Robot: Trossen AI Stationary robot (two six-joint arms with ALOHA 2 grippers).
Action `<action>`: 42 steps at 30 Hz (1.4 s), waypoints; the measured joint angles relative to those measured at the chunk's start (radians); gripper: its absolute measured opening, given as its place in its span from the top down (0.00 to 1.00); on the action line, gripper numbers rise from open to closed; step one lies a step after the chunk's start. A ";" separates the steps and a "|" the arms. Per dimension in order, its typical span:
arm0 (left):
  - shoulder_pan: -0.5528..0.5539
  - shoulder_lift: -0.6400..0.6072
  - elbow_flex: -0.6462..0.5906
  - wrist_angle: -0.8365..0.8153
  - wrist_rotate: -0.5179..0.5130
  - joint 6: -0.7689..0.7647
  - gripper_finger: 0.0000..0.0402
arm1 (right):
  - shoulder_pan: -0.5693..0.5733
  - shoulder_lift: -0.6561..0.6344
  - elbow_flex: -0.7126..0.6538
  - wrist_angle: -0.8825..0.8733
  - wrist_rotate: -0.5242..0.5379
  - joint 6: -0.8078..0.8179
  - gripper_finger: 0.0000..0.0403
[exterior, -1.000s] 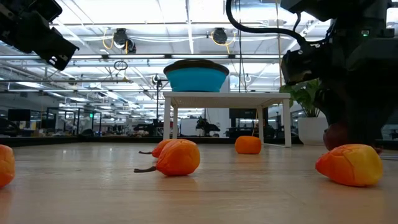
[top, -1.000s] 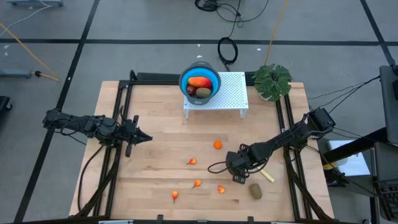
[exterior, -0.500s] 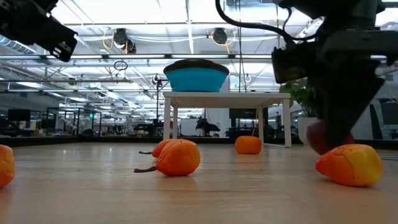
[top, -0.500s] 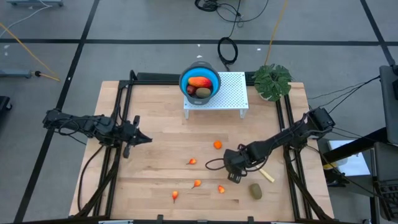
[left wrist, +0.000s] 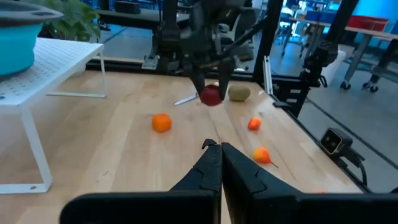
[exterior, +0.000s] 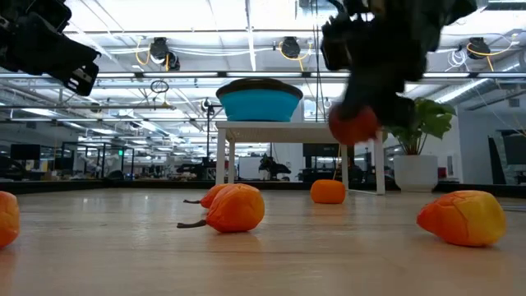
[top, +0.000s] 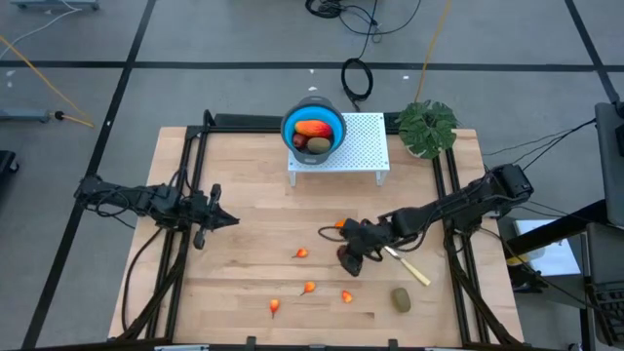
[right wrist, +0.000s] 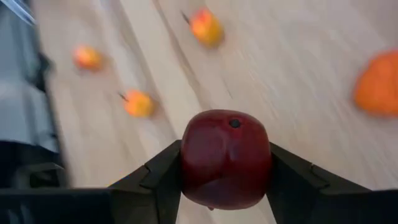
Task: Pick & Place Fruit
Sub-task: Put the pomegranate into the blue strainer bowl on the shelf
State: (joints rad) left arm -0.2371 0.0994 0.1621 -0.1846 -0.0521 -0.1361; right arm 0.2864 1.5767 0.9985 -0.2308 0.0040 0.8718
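The right claw point(right wrist: 227, 186) is clamped on a dark red ball point(right wrist: 226, 158), lifted off the counter point(top: 244, 175) at lower centre-right of the high view, beside a knife point(top: 408, 267) and brown-green oval point(top: 401, 298). The left claw point(top: 230, 220), fingers together, hangs at left.

No readable text, label, brand, number or sign on anything in any view.

Grey floor point(top: 195, 39) with black tape lines; ceiling lights point(exterior: 283, 45) glow overhead.
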 joint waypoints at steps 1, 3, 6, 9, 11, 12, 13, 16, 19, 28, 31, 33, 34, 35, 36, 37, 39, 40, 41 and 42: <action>0.000 -0.013 -0.007 0.005 0.000 -0.001 0.99 | -0.006 -0.010 0.000 0.024 0.000 0.006 0.56; 0.000 -0.040 -0.021 0.005 0.000 -0.001 0.99 | -0.019 -0.023 0.000 0.100 0.000 0.007 0.56; 0.000 -0.065 -0.039 0.003 0.000 -0.001 0.99 | -0.037 -0.036 0.000 0.234 0.000 0.039 0.55; 0.000 -0.076 -0.047 -0.002 0.000 -0.001 0.99 | -0.064 -0.036 0.000 0.394 0.000 0.115 0.55; 0.000 -0.075 -0.049 -0.005 0.000 0.000 0.99 | -0.084 -0.035 0.000 0.480 0.001 0.181 0.55; 0.000 -0.075 -0.049 -0.006 0.000 0.005 0.99 | -0.095 -0.035 0.000 0.514 0.000 0.220 0.55; 0.000 -0.075 -0.049 -0.005 0.000 0.006 0.99 | -0.106 -0.036 0.000 0.544 0.001 0.266 0.55; 0.000 -0.074 -0.049 -0.005 0.000 0.006 0.99 | -0.141 -0.035 0.000 0.624 0.000 0.415 0.55; 0.000 -0.074 -0.049 -0.006 -0.001 0.007 0.99 | -0.173 -0.035 0.000 0.711 0.000 0.541 0.54; 0.000 -0.074 -0.049 -0.027 -0.001 -0.002 0.99 | -0.245 -0.035 0.000 0.992 -0.002 0.872 0.53; 0.000 -0.074 -0.049 -0.028 -0.001 -0.004 0.99 | -0.257 -0.035 0.000 1.064 -0.003 0.929 0.53; 0.000 -0.074 -0.049 -0.028 -0.002 -0.005 0.99 | -0.263 -0.035 0.000 1.087 -0.005 0.946 0.53; 0.000 -0.074 -0.049 -0.028 -0.002 -0.005 0.99 | -0.265 -0.035 0.000 1.089 -0.005 0.949 0.53; 0.000 -0.074 -0.049 -0.029 -0.002 -0.005 0.99 | -0.267 -0.035 0.000 1.089 -0.005 0.950 0.53; 0.000 -0.074 -0.049 -0.029 -0.002 -0.005 0.99 | -0.267 -0.035 0.000 1.089 -0.005 0.950 0.53; 0.000 -0.074 -0.049 -0.029 -0.002 -0.005 0.99 | -0.267 -0.035 0.000 1.089 -0.005 0.950 0.53; 0.000 -0.074 -0.049 -0.029 -0.009 -0.007 0.99 | -0.268 -0.035 0.000 1.090 -0.005 0.941 0.53; 0.000 -0.074 -0.049 -0.029 -0.011 -0.007 0.99 | -0.268 -0.035 0.000 1.090 -0.005 0.924 0.53; 0.000 -0.074 -0.049 -0.029 -0.013 -0.008 0.99 | -0.268 -0.035 0.000 1.088 -0.005 0.896 0.53; 0.000 -0.074 -0.049 -0.029 -0.017 -0.008 0.99 | -0.271 -0.035 0.000 1.087 -0.005 0.856 0.53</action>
State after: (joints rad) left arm -0.2371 0.0254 0.1127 -0.2134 -0.0691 -0.1444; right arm 0.0156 1.5414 0.9985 0.8561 -0.0011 1.7274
